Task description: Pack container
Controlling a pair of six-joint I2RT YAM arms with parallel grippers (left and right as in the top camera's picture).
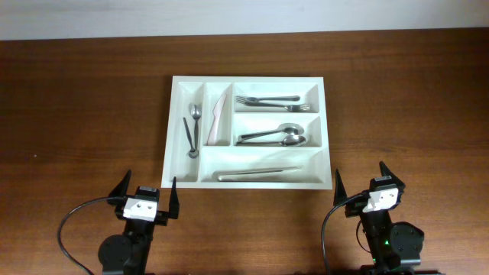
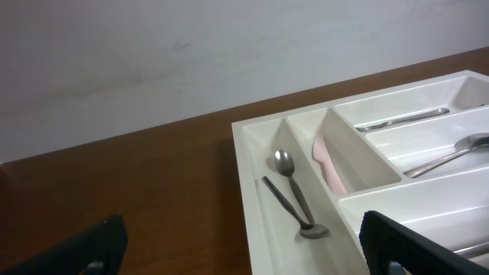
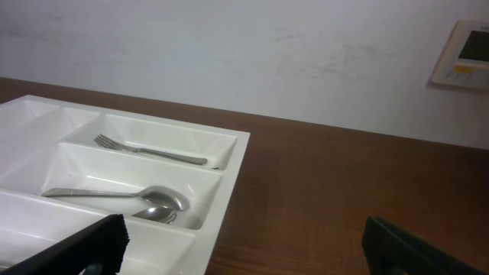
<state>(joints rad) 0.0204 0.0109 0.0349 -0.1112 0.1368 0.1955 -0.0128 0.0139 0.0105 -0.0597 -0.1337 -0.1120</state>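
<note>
The white container (image 1: pixel 326 130) lies mid-table. Its left narrow compartment holds two small spoons (image 1: pixel 192 131), also seen in the left wrist view (image 2: pixel 294 195). The second narrow one holds a pale pink utensil (image 1: pixel 219 114). The wide compartments hold forks (image 1: pixel 273 101), large spoons (image 1: pixel 273 136) and a long knife (image 1: pixel 256 174). My left gripper (image 1: pixel 147 195) is open and empty just below the container's front left corner (image 2: pixel 243 137). My right gripper (image 1: pixel 361 186) is open and empty below the front right corner (image 3: pixel 243 145).
The brown wooden table (image 1: pixel 84 107) runs to a pale wall at the back. A wall panel (image 3: pixel 464 53) shows at the right wrist view's upper right. Black cables (image 1: pixel 72 221) loop beside both arm bases.
</note>
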